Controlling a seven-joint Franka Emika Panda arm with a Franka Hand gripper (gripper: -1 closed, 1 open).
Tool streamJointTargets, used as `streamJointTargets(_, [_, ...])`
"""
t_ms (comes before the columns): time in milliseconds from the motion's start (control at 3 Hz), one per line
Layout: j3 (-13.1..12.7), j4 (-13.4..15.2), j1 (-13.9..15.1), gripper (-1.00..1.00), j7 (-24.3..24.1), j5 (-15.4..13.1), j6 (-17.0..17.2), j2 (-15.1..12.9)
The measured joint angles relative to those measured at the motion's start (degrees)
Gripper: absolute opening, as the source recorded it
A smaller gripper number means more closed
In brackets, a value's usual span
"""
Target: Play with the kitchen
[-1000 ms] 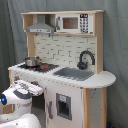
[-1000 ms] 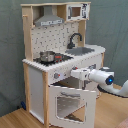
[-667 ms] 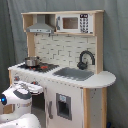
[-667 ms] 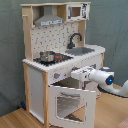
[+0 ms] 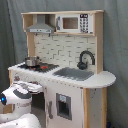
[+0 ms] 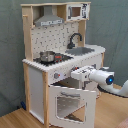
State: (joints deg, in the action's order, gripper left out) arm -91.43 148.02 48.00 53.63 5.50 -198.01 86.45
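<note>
The kitchen [image 5: 102, 79] is a tall white and light-wood toy unit. It has a grey hood [image 5: 40, 26], a black faucet [image 5: 86, 59], a grey sink [image 5: 74, 73] and a small pot [image 5: 32, 61] on the stove. In the second exterior view its windowed oven door [image 6: 70, 105] hangs open, tilted outward below the knobs [image 6: 56, 76]. My gripper [image 6: 75, 75] reaches in from the second exterior view's right, level with the knob panel just above the open door. In the first exterior view the gripper [image 5: 39, 87] points at the kitchen's front from the lower left.
A toy microwave [image 5: 75, 23] sits on the top shelf beside the hood. A grey curtain [image 5: 116, 45] hangs behind the kitchen. The floor [image 6: 107, 112] is light wood. My white arm [image 6: 107, 78] stretches across the front right of the unit.
</note>
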Motion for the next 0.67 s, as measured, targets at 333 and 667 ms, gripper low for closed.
streamJointTargets(333, [1.0,0.3,-4.3,1.0,-0.5,1.0,3.4,-0.4])
streamJointTargets(667, [0.7,2.7,-8.2,1.0,-1.9,1.0,7.5,-0.6])
